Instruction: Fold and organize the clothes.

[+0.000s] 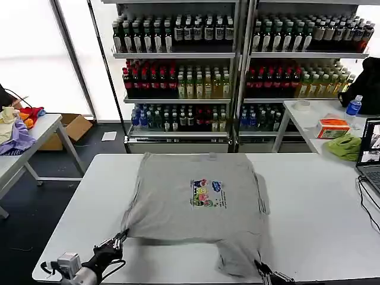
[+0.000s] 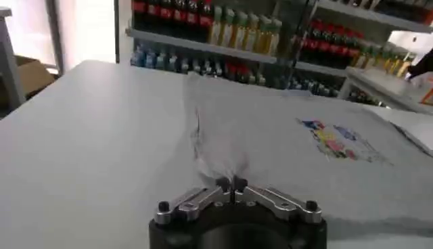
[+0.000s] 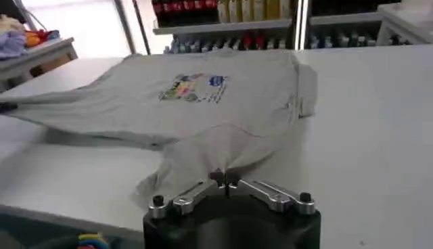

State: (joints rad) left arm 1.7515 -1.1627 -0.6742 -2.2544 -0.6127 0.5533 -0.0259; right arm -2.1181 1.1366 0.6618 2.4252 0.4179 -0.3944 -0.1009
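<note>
Shirt (image 1: 196, 199) first: your light grey tee lies spread on the white counter (image 1: 320, 208), print side up, with the small multicoloured chest print (image 1: 207, 193) near its middle. Its far edge sits toward the drinks shelves (image 1: 237, 65), and the near hem is bunched and pulled toward you at both corners (the cloth ridges up where it is drawn).

Your left gripper (image 1: 119, 239) sits at the near left corner of the shirt. In the left wrist view the left gripper (image 2: 231, 184) has its jaws pressed together on a pinched peak of grey fabric, which rises into a fold running away across the counter.

Your right gripper (image 1: 261, 271) is at the near right corner, low at the counter's front edge. From the right wrist camera the right gripper (image 3: 224, 178) also has its jaws closed tight, with a tongue of the hem gathered between them and the rest of the shirt stretching away flat behind it.

A lime-green cloth (image 1: 345, 145) lies on the side counter to your right, well apart from the shirt.
</note>
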